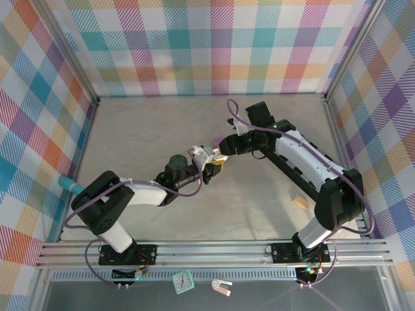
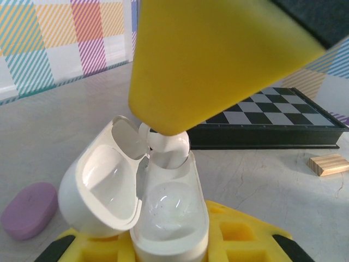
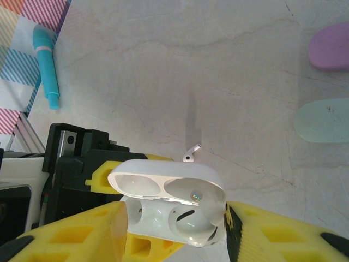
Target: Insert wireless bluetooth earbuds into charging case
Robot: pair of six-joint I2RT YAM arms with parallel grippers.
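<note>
A yellow finger (image 2: pixel 218 54) of the right jaws looms over the open white charging case (image 2: pixel 169 218), its tip touching 1 white earbud (image 2: pixel 166 146) seated in the case. The right jaws stand partly open astride the case, gripping nothing. The left jaws clamp the case's base. A purple case (image 2: pixel 30 210) lies on the worktop (image 2: pixel 262 180) beside it.

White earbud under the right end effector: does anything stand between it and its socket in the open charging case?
Nothing visible does. The lid is swung aside, and the white earbud sits at the mouth of the charging case, which the left end effector holds.
</note>
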